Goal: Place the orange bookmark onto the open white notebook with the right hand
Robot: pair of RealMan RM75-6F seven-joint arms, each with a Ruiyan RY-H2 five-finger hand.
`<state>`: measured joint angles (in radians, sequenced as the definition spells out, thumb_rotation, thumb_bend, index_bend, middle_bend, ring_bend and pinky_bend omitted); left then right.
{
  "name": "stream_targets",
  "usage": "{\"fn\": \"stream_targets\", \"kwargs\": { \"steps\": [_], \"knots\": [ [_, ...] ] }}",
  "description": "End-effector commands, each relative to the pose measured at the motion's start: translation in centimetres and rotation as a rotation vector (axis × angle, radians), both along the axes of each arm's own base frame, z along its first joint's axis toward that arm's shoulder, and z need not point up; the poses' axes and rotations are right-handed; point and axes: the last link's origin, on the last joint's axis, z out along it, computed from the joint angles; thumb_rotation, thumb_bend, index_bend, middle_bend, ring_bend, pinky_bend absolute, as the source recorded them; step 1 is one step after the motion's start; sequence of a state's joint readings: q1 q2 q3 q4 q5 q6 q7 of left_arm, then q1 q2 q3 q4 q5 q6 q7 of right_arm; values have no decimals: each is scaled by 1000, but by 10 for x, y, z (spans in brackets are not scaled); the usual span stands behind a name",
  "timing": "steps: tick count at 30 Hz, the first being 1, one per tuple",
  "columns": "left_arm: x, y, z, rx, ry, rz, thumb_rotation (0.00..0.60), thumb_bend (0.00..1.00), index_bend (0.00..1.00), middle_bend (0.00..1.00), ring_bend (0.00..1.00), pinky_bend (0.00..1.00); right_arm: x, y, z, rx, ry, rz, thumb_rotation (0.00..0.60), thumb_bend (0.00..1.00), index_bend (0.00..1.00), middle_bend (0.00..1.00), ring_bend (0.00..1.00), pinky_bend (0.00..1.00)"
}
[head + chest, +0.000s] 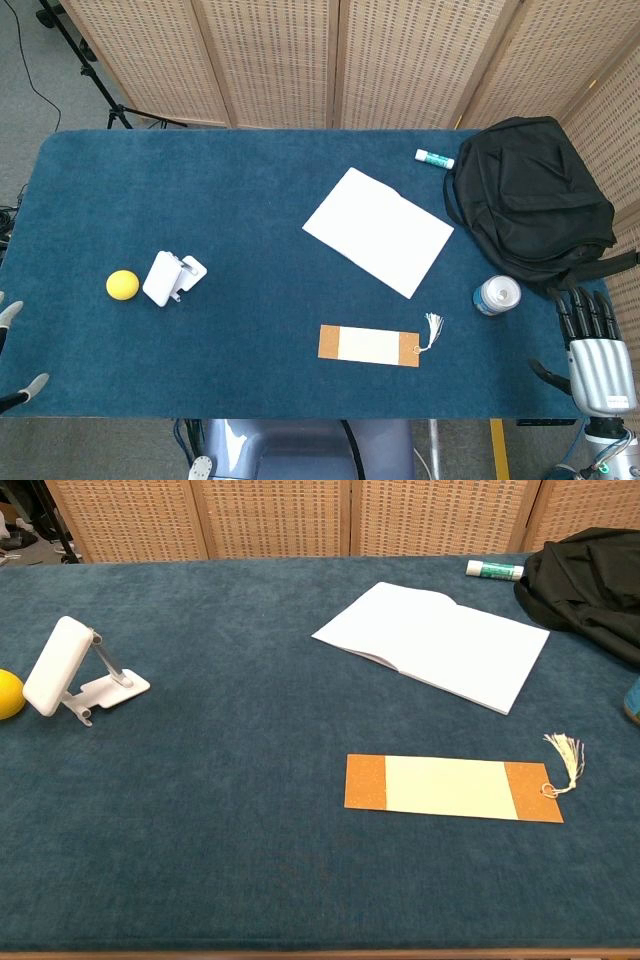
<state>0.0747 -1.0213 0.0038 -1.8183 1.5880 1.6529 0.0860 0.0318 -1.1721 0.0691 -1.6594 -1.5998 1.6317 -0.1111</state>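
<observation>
1. Flat orange card bookmark with a cream centre panel (369, 345), lying on the blue felt-covered table (230, 200) near its front edge, just in front of the open white paper notebook (378, 231) but apart from it.
2. Pale thread tassel (432, 325) tied at the bookmark's right end, trailing toward the notebook.
3. Right hand (595, 350), at the table's right front corner, well apart from the bookmark; fingers extended and spread, holding nothing.
4. Left hand (18, 350): only fingertips show at the left edge; state cannot be told.
5. Handling judgement: the bookmark looks thin, light and flexible, lying flush on the felt, so a fingertip pinch at the tasselled right end seems the easiest purchase.
</observation>
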Motion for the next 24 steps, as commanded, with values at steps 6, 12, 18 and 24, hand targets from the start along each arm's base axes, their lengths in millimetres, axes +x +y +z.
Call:
{"fn": "stream_targets", "kwargs": {
  "steps": [6, 12, 18, 24],
  "knots": [
    [1, -2, 2, -6, -9, -12, 600, 0, 0, 0, 0, 0, 1, 2, -7, 58, -30, 5, 600, 0, 3, 0, 0, 0],
    [-3, 1, 0, -21, -8, 11, 600, 0, 0, 0, 0, 0, 25, -8, -42, 209, -139, 58, 600, 130, 74, 0, 0, 0],
    [-4, 7, -2, -40, -8, 36, 600, 0, 0, 0, 0, 0, 62, -37, -97, 388, -110, 114, 600, 260, 170, 0, 0, 0],
    [-6, 8, 2, -31, -19, 47, 600, 0, 0, 0, 0, 0, 83, -62, -147, 486, -81, 79, 600, 260, 200, 0, 0, 0]
  ]
}}
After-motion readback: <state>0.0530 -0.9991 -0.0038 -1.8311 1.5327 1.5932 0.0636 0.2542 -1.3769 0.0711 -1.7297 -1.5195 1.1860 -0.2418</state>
